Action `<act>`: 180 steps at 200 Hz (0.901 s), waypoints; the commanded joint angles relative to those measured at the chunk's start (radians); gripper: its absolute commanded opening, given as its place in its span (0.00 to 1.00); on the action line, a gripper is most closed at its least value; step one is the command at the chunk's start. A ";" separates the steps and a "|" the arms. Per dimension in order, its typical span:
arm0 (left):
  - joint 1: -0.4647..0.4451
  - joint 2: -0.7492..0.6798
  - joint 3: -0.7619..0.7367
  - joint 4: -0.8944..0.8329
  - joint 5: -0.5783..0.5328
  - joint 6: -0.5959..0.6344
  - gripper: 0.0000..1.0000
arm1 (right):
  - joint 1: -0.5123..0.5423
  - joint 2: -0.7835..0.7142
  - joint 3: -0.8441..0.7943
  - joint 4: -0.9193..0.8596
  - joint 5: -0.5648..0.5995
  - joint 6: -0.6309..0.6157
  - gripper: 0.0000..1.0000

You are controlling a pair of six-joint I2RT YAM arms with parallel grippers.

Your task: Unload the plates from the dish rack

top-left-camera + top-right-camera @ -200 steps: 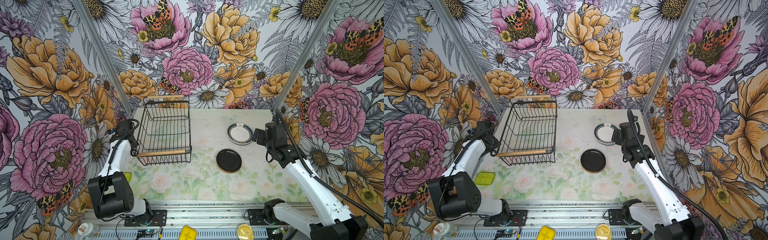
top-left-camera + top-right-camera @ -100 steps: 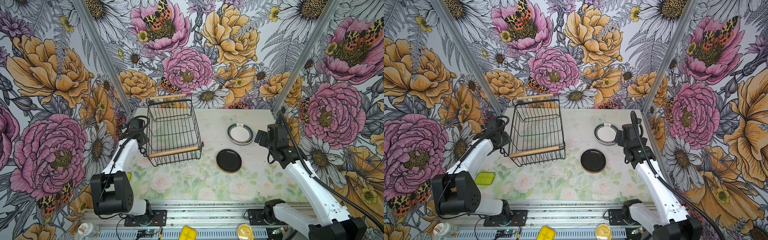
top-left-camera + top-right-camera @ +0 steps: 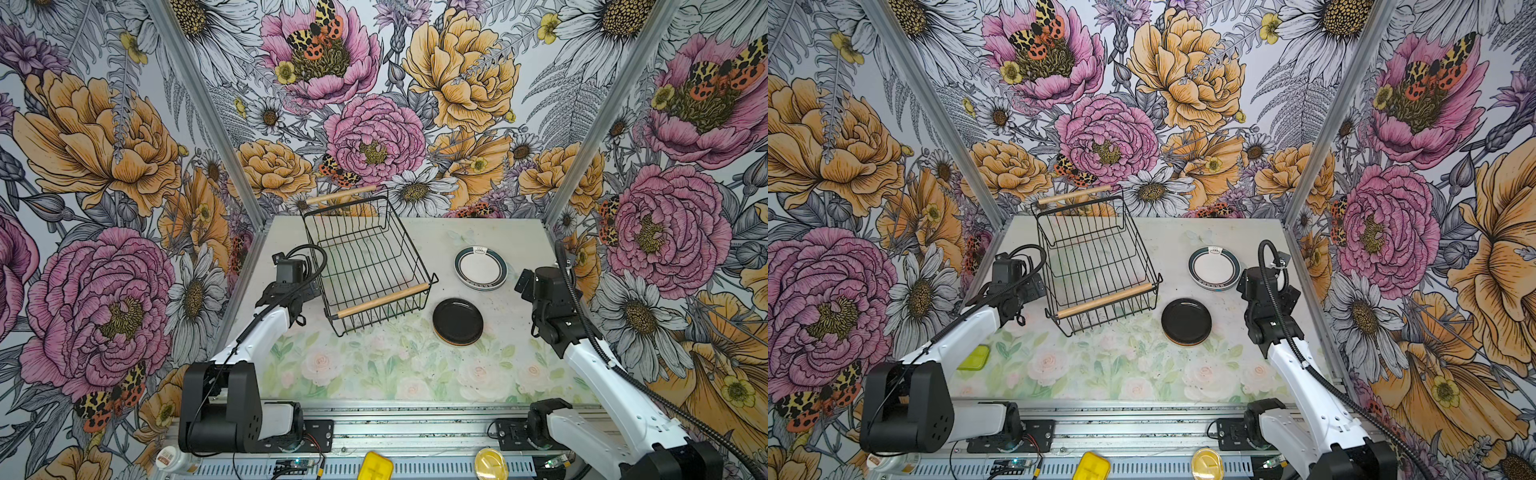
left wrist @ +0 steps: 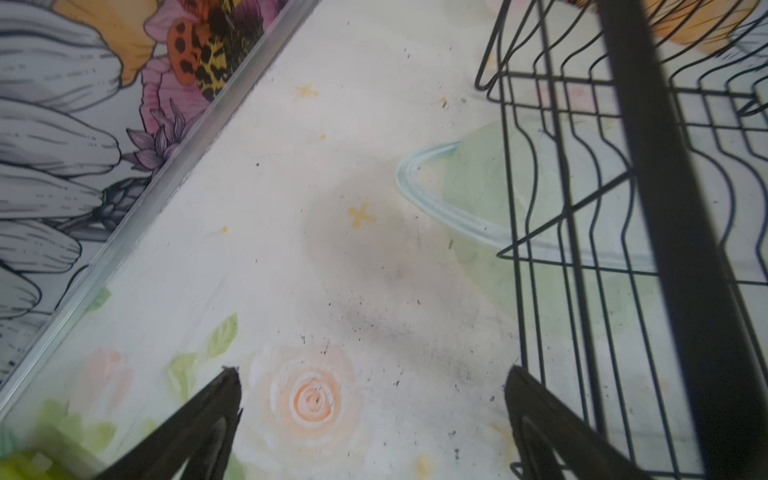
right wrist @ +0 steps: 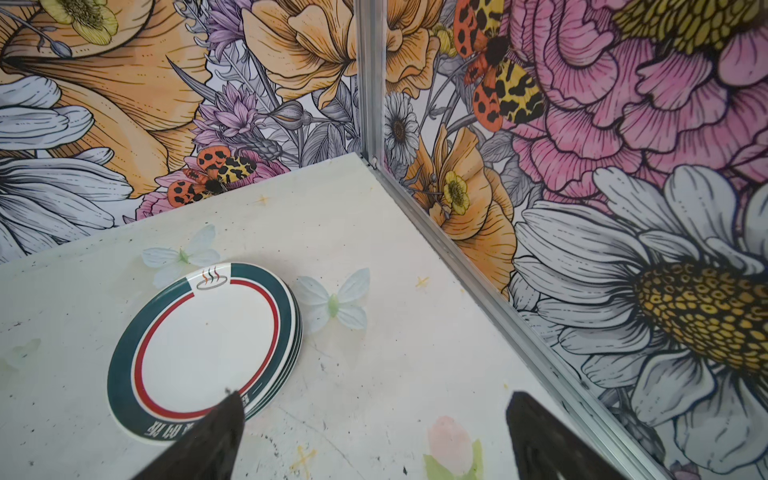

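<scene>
Just beside the left gripper (image 4: 372, 374), its jaws spread wide and released above the table (image 4: 291, 257), stands the dish rack (image 4: 623, 199), skewed on the surface. Near the right gripper (image 5: 374, 395), likewise wide and released, a stack of teal-rimmed white plates (image 5: 203, 349) lies flat on the table. Farther off, between that gripper and the rack, sits a black-topped stack of smaller plates (image 3: 458, 321).

Dish rack (image 3: 382, 299) sits left on the bench (image 3: 374, 374), stacks right.
Larger plate stack (image 3: 481, 268) lies behind smaller plate stack (image 3: 458, 321), apart from the rack.
</scene>
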 commanded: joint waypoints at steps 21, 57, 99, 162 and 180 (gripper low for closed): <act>0.006 -0.066 -0.118 0.428 -0.060 0.185 0.99 | -0.009 0.050 -0.098 0.321 -0.026 -0.139 1.00; 0.021 -0.025 -0.193 0.598 -0.010 0.224 0.99 | -0.019 0.050 -0.241 0.587 0.006 -0.195 1.00; 0.043 0.088 -0.310 0.903 0.086 0.227 0.99 | -0.038 0.164 -0.340 0.831 -0.008 -0.255 0.99; 0.015 0.269 -0.439 1.319 0.045 0.234 0.99 | -0.045 0.378 -0.358 1.027 -0.065 -0.262 0.99; 0.020 0.270 -0.435 1.312 0.042 0.226 0.99 | -0.049 0.424 -0.368 1.101 -0.095 -0.281 0.99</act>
